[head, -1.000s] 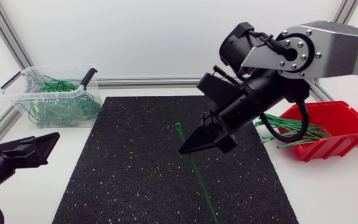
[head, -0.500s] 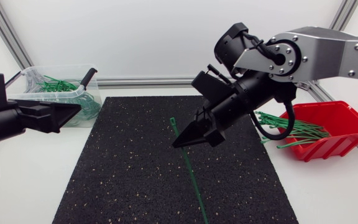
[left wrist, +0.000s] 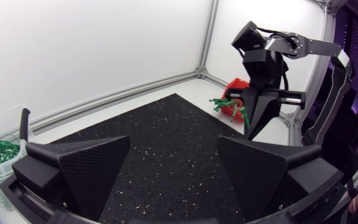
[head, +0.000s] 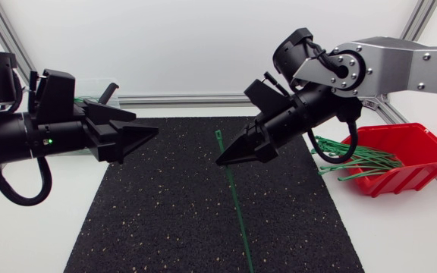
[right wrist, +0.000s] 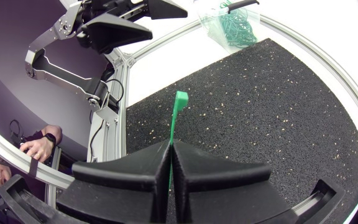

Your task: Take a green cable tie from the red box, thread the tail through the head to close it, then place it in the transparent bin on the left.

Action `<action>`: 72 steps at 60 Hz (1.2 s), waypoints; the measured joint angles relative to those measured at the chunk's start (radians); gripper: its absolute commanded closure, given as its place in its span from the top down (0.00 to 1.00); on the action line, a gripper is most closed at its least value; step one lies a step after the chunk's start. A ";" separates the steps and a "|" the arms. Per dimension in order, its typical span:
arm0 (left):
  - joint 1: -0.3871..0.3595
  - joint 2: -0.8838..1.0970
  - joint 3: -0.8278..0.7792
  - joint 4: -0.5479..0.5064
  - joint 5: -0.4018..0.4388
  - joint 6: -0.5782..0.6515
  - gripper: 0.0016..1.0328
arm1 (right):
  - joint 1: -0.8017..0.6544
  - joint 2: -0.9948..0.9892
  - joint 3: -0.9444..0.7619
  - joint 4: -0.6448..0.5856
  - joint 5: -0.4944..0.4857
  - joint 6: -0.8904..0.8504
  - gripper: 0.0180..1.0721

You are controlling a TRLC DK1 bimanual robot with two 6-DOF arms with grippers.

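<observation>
Showing the right hand [head: 221,161] pressed together on a green cable tie [head: 238,216] above the middle of the black mat [head: 158,220]. The pinch sits just below the tie's head, which pokes out toward 12 o'clock, while the long tail runs free toward 6 o'clock and leaves the overhead view, so its end cannot be seen. The left hand [head: 141,141] is spread and holds nothing. It hangs over the mat's 9 o'clock side with its tips aimed at the right hand, the two well apart.

Likely faults: with only one narrow pinch, the tail may swing or pivot in the grip and miss the head during threading. The tail may also drag on the mat and bend. If both hands close on the same short stretch of tie, the wedge tips could knock together.

Room: bare mat lies open between the hands. The red box [head: 425,171] of spare ties sits at 3 o'clock on the worktop [head: 400,235], near the right arm. The transparent bin [right wrist: 230,26] stands at 10 o'clock, behind the left arm and mostly hidden from above.
</observation>
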 measured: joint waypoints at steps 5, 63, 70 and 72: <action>-0.024 0.026 0.003 0.024 0.087 -0.001 0.95 | -0.023 0.008 0.000 0.001 -0.030 -0.012 0.06; -0.200 0.311 0.128 0.231 0.437 -0.111 0.84 | -0.064 -0.002 0.000 0.000 -0.198 -0.076 0.05; -0.211 0.314 0.128 0.251 0.438 -0.129 0.75 | -0.060 -0.002 0.000 0.000 -0.201 -0.076 0.06; -0.211 0.314 0.128 0.257 0.438 -0.136 0.73 | -0.059 -0.002 0.000 0.000 -0.206 -0.076 0.06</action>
